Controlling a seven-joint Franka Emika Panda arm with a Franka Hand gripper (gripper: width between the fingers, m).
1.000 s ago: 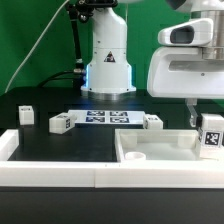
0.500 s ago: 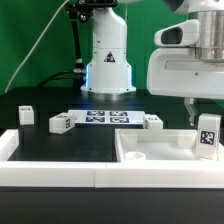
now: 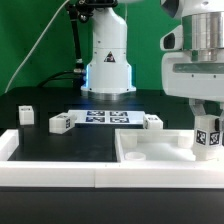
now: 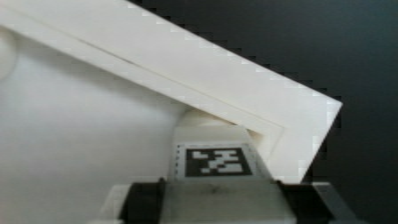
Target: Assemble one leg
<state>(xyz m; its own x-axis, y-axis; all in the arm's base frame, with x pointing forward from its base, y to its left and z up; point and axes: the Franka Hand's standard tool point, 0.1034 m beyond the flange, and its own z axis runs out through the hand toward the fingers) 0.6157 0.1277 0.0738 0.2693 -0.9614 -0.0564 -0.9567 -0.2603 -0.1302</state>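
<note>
My gripper (image 3: 207, 128) is shut on a leg (image 3: 208, 135), a small white block with a black-and-white tag, and holds it upright at the near right corner of the large white panel (image 3: 160, 152). In the wrist view the leg (image 4: 217, 160) sits between my dark fingers (image 4: 153, 200), close against the panel's raised rim (image 4: 214, 80). Three more legs lie on the black table: one (image 3: 26, 115) at the exterior view's left, one (image 3: 61, 123) beside the marker board, one (image 3: 152, 122) at the board's right end.
The marker board (image 3: 105, 118) lies flat in the middle of the table. Long white border rails (image 3: 60, 175) run along the near edge and the left side. The robot's white base (image 3: 108, 60) stands behind the board.
My gripper has turned in place with the leg at the panel's near right corner.
</note>
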